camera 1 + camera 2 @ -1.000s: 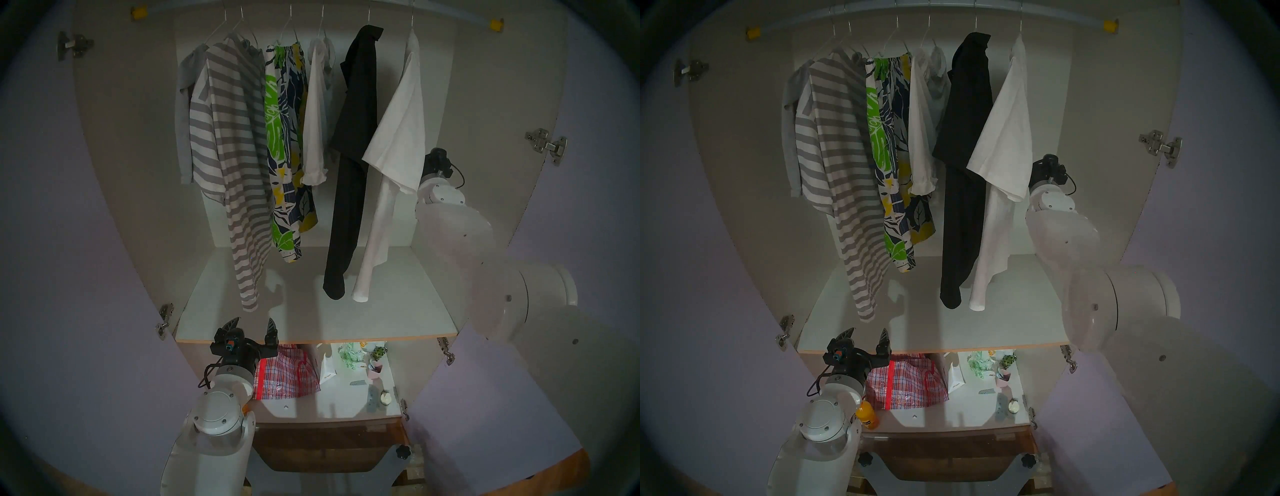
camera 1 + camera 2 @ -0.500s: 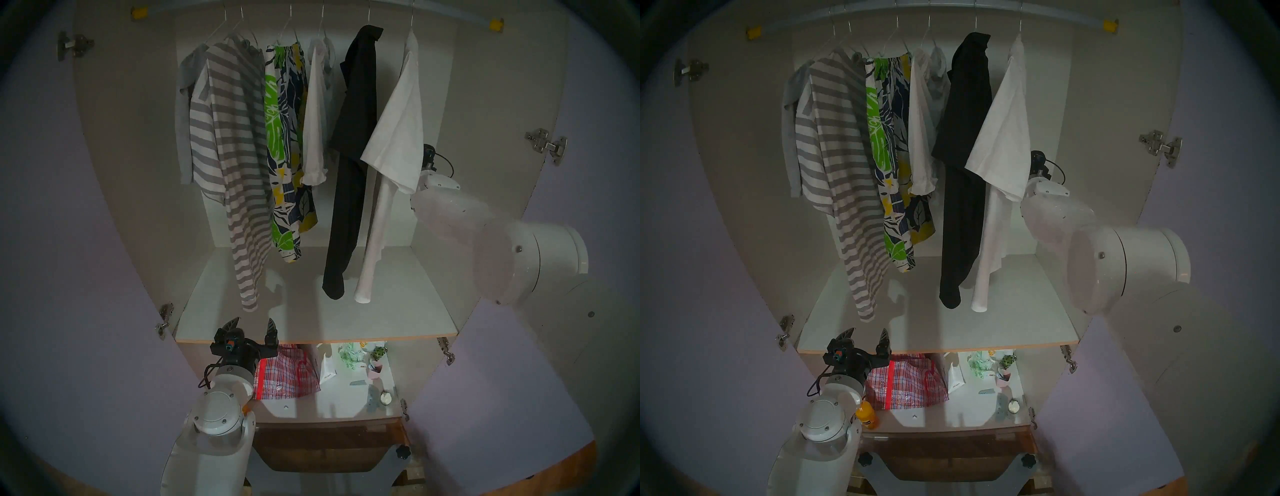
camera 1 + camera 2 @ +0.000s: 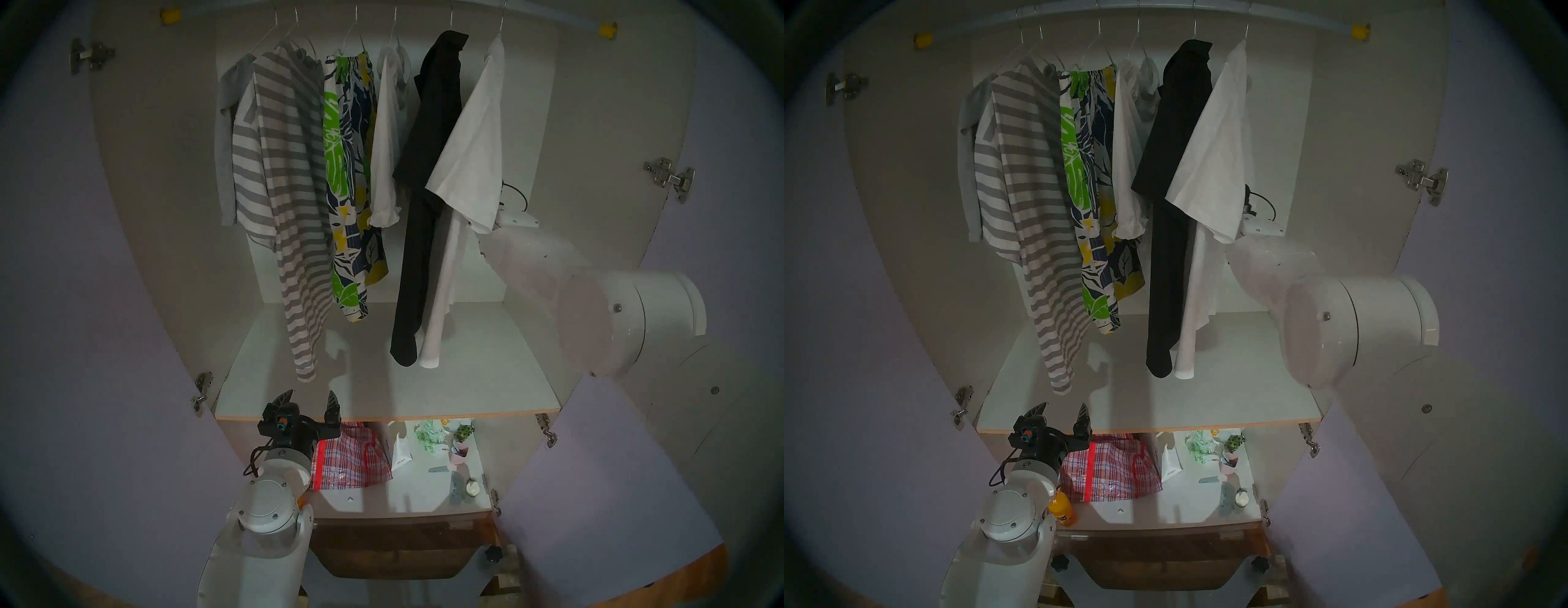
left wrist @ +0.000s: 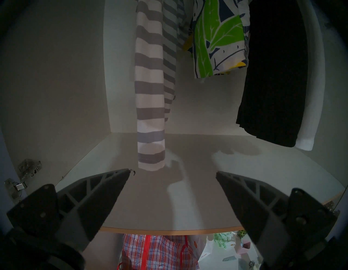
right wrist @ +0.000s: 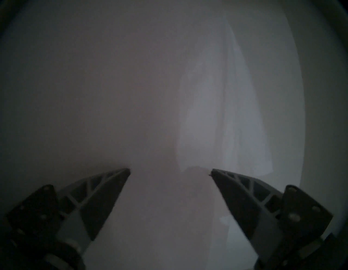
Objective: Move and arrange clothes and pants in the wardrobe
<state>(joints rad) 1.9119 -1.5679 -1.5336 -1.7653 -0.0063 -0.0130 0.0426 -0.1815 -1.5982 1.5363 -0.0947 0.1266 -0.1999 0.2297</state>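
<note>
Six clothes hang on wire hangers from the wardrobe (image 3: 169,178) rail: grey (image 3: 224,140), striped (image 3: 280,178), leaf print (image 3: 345,170), small white (image 3: 384,148), black (image 3: 428,178) and a large white T-shirt (image 3: 471,161). My right gripper (image 5: 170,170) is open, its fingers pressed against the T-shirt's white cloth (image 5: 216,113); in the head views the shirt hides it. The T-shirt leans left against the black garment. My left gripper (image 3: 309,395) stands open and holds nothing, low at the shelf's front edge (image 4: 169,229), below the striped sleeve (image 4: 150,113).
Both lilac doors (image 3: 63,297) stand wide open. Under the shelf (image 3: 382,382) lie a red plaid bag (image 3: 352,460), an orange bottle (image 3: 1062,511) and several small items (image 3: 445,437). My right forearm (image 3: 594,305) reaches in from the right.
My right arm swung left into the white T-shirt, pushing it and the black garment leftward. The left arm stayed still.
</note>
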